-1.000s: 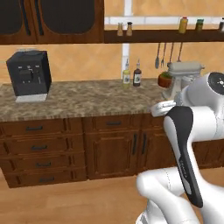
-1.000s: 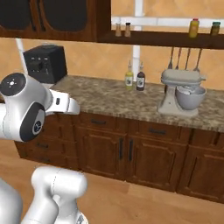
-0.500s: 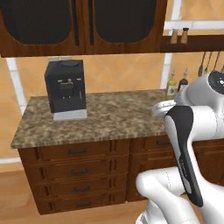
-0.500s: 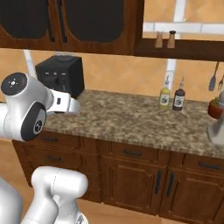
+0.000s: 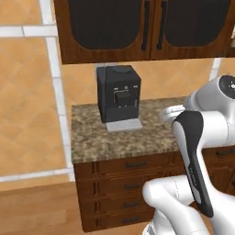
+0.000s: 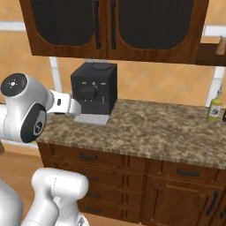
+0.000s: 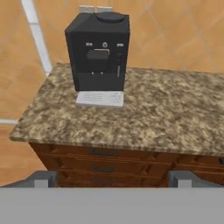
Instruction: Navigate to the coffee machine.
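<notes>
Nearing the end of its drive, the robot faces wooden drawers (image 7: 105, 164) below a granite counter (image 7: 166, 118), its gripper (image 7: 111, 179) empty with fingertips apart, the coffee machine (image 7: 99, 50) standing far-left near the counter's left edge, so probably only a small leftward centring remains.

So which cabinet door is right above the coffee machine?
The left glass-fronted upper door: the coffee machine stands beneath it, near the counter's left end.
</notes>
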